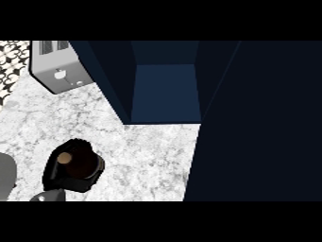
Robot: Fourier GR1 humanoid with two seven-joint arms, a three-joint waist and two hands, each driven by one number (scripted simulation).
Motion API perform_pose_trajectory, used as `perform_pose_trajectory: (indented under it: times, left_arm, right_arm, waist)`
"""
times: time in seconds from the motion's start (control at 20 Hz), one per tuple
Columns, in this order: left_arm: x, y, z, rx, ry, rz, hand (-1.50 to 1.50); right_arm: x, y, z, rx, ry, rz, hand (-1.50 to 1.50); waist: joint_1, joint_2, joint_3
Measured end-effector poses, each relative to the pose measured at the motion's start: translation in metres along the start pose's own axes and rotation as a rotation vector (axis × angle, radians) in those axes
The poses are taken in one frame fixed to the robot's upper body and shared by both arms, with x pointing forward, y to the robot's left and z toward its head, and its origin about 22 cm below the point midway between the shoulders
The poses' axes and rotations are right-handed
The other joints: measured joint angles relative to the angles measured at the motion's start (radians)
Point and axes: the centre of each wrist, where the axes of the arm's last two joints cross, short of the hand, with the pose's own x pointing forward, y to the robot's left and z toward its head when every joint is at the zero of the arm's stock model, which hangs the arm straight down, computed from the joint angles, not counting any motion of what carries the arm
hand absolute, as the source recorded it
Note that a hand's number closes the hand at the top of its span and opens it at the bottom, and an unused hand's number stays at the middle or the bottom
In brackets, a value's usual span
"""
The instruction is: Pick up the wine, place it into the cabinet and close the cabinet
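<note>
Left hand [71,171] curling round wine bottle [80,159], gripping it upright over marble counter [149,156], cork end facing camera. Open cabinet [165,90] lying ahead and rightward of hand. Right hand not showing. Toaster [59,71] standing far left.

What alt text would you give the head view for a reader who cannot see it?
The robot's left hand is curled round a dark wine bottle standing on the marble counter, left of an open dark blue cabinet whose door swings out at right. A silver toaster sits behind.
</note>
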Motion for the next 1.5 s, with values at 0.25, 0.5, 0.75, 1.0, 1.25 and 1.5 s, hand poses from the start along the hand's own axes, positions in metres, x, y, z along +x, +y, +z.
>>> perform_pose_trajectory:
  times: [0.25, 0.5, 0.75, 1.0, 1.25, 1.5]
  left_arm:
    - [0.002, -0.019, 0.005, -0.086, 0.025, 0.057, 1.50]
    - [0.015, -0.042, 0.006, -0.124, 0.012, 0.091, 1.50]
    - [0.038, -0.071, 0.001, -0.165, 0.001, 0.104, 1.50]
    - [0.052, -0.100, -0.001, -0.183, 0.007, 0.107, 1.50]
    - [0.069, -0.122, -0.015, -0.172, -0.014, 0.082, 1.50]
    - [0.077, -0.144, -0.029, -0.122, -0.047, 0.039, 1.50]
  right_arm:
    - [-0.003, -0.003, 0.002, -0.013, -0.005, 0.012, -1.50]
    - [-0.003, -0.004, 0.002, -0.018, -0.010, 0.015, -1.50]
    - [-0.005, -0.005, 0.004, -0.021, -0.010, 0.022, -1.50]
    - [-0.008, -0.003, 0.010, -0.013, -0.001, 0.019, -1.50]
    - [-0.009, -0.007, 0.012, -0.021, -0.013, 0.043, -1.50]
    - [-0.008, -0.010, 0.011, -0.031, -0.025, 0.064, -1.50]
  waist:
    - [0.003, 0.001, -0.001]
    - [0.007, 0.001, -0.002]
    - [0.006, 0.001, -0.002]
    - [-0.001, 0.000, -0.002]
    - [-0.003, 0.001, -0.002]
    - [-0.007, 0.003, -0.003]
